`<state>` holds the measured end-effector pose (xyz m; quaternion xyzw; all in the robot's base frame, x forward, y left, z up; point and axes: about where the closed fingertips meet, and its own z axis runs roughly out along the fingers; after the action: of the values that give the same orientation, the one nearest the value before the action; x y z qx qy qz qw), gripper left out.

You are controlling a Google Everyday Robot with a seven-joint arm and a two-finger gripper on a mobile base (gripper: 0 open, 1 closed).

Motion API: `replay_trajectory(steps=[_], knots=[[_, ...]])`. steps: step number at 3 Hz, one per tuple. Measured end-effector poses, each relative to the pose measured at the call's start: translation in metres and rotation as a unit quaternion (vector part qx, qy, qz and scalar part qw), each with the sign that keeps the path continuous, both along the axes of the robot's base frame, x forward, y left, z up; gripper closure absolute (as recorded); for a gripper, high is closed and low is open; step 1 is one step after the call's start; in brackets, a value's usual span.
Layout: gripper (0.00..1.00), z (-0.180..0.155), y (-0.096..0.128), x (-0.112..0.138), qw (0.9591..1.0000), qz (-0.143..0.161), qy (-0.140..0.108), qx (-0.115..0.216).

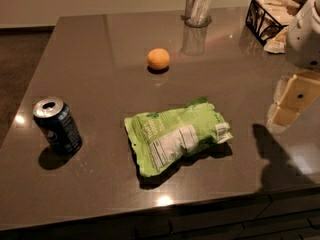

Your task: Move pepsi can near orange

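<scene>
The pepsi can [57, 125] stands upright near the table's left front, dark blue with a silver top. The orange [158, 59] lies further back, near the middle of the table, well apart from the can. My gripper [290, 104] hangs over the table's right edge, below the white arm [306, 31]. It is empty and far from both the can and the orange.
A green snack bag [175, 134] lies flat in the front middle, between the can and the gripper. A clear glass tumbler [198, 6] stands at the back. A black wire basket [270, 16] with packets sits at the back right. The dark table [100, 74] ends close in front.
</scene>
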<state>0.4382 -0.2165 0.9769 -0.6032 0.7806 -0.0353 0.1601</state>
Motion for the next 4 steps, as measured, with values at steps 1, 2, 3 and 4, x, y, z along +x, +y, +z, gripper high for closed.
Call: replay_trajectory(steps=[1,2,3,4], knots=[[0.0,0.0,0.0,0.0,1.0,0.0,0.0,0.0],[0.0,-0.001,0.014,0.006,0.9998,0.014,-0.008,0.013],[0.0,-0.004,0.037,0.017,0.9985,0.032,-0.021,0.04],[0.0,-0.01,0.074,0.031,0.9953,0.051,-0.022,0.08]])
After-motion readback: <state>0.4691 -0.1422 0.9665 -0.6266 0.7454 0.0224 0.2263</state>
